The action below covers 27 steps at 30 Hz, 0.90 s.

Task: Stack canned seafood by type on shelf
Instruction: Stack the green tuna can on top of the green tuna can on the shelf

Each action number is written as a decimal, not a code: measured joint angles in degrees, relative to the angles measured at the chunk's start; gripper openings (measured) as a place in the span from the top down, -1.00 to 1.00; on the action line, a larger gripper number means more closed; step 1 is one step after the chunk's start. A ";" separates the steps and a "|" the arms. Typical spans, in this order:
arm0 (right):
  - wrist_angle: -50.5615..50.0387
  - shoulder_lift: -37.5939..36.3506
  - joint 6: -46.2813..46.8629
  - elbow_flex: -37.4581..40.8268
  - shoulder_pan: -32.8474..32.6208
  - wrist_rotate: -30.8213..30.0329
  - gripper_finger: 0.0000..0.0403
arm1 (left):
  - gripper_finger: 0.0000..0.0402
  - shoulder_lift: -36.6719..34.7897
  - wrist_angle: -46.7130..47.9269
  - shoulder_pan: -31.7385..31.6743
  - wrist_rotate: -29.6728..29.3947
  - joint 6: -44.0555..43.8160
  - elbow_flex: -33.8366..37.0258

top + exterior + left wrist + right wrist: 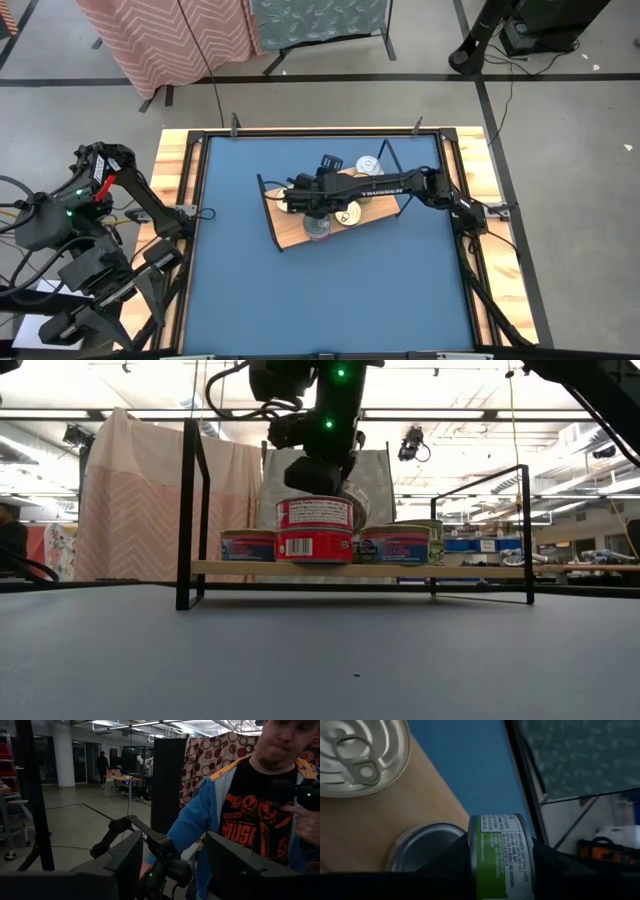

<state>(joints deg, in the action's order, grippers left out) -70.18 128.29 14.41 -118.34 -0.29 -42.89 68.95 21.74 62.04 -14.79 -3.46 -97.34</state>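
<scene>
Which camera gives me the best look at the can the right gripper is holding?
The right wrist view: the held can is close up, with its green label and white ingredients panel. The low view shows it partly hidden behind the red cans; the high view hides it under the right gripper.

A blue table (pixel 320 290) with a wooden rim carries a light-wood shelf (pixel 290 235) near its middle, set at a slant. The shelf has thin black wire end frames (pixel 190 510), and its board (pixel 480 570) sits raised a little above the table. Several flat round tins lie directly on the board. From above, a silver-lidded tin (pixel 368 165) sits towards the far end, a gold-lidded tin (pixel 348 213) near the middle, and another silver tin (pixel 317 228) just beside it at the near edge. From table height, two red-labelled tins stand stacked on the board, together taller than the blue-labelled tin (pixel 248 545) on one side of it and the blue-and-pink tin (pixel 398 546) on the other.
</scene>
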 joint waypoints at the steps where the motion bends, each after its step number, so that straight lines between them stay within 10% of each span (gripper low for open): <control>1: 0.16 0.00 0.00 0.00 -0.10 -0.63 0.25 | -0.09 0.00 0.00 0.00 0.00 0.00 0.00; 27: 2.04 0.00 0.43 -0.04 0.30 9.04 0.15 | -0.09 0.07 -0.02 0.00 0.00 -0.02 0.00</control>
<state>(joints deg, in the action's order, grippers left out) -68.14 128.29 14.85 -118.39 0.01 -33.85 69.01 21.71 62.04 -14.79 -3.49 -97.34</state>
